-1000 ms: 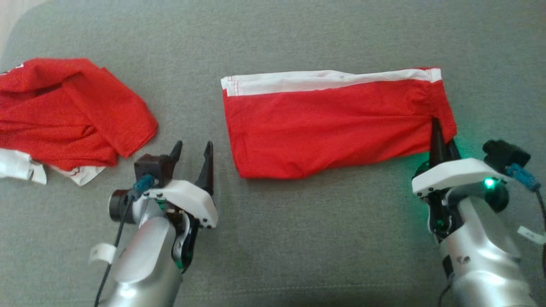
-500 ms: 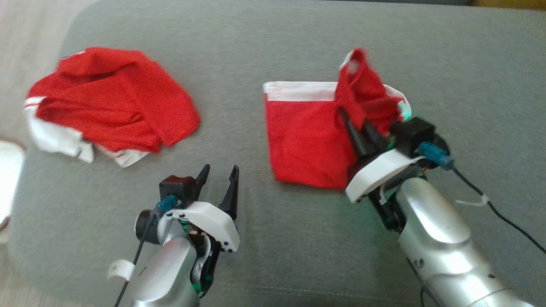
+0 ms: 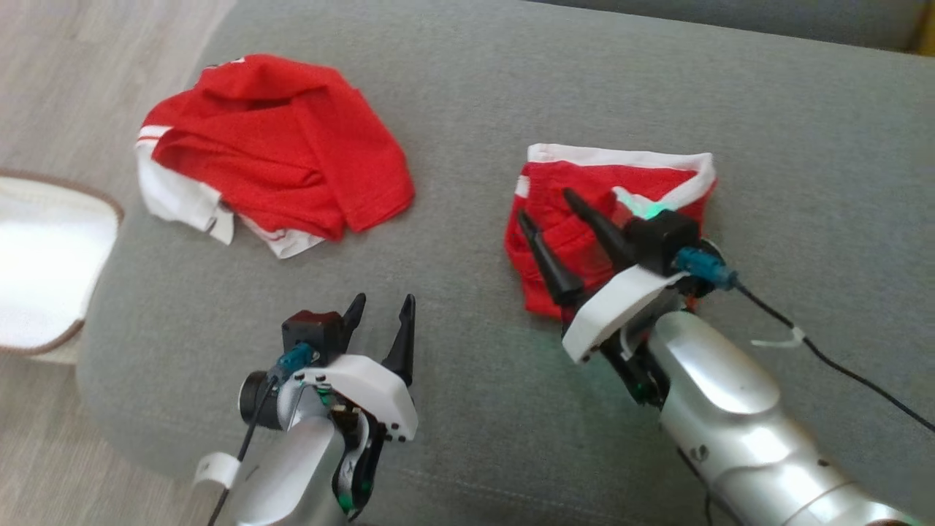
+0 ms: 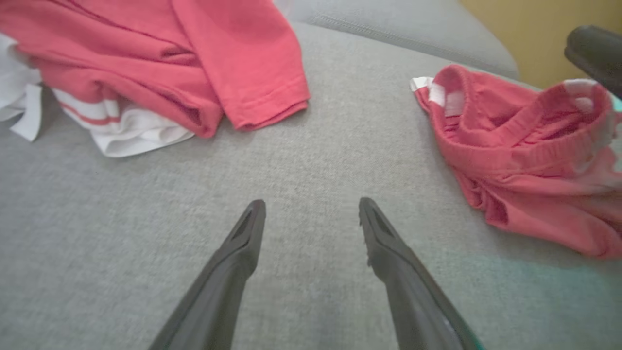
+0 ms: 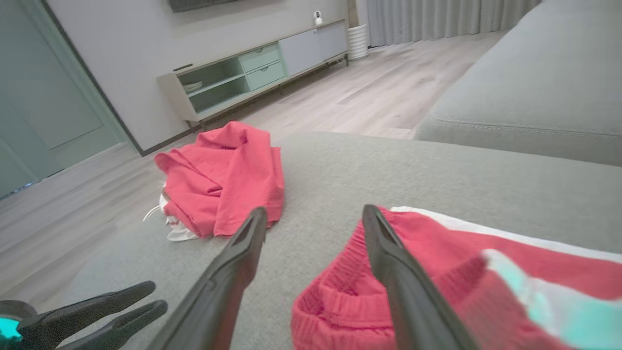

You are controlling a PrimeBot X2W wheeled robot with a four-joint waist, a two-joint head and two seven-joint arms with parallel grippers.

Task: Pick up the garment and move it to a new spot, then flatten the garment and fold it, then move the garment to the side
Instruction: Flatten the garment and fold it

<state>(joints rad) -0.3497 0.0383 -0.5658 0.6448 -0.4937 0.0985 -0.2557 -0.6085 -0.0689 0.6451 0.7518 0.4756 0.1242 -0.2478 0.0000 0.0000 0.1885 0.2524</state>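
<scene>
Grey sofa cushion [image 3: 475, 109] takes up most of the head view, with pale wood floor [image 3: 73, 73] off its left edge. The shorts [image 3: 606, 175], red with white trim, lie doubled over in a loose heap on the right half of the cushion. A red shirt [image 3: 292, 146] with white edging sits crumpled well apart from them, near the cushion's left corner.

The right gripper [image 3: 544, 203] is at the near left part of the shorts with its fingers [image 5: 388, 262] spread wide. In the right wrist view, one finger lies over the ribbed waistband and the other over bare cushion just beside it. The gap between them shows grey fabric and part of the waistband, but nothing is pinched; whether the fingertips touch the cloth I cannot tell.

The left gripper [image 3: 384, 297] is above bare cushion, nearer the robot, between the shirt and the shorts and apart from both. Its fingers [image 4: 243, 243] are also spread wide and hold nothing, with grey cushion showing between and beyond the tips.
</scene>
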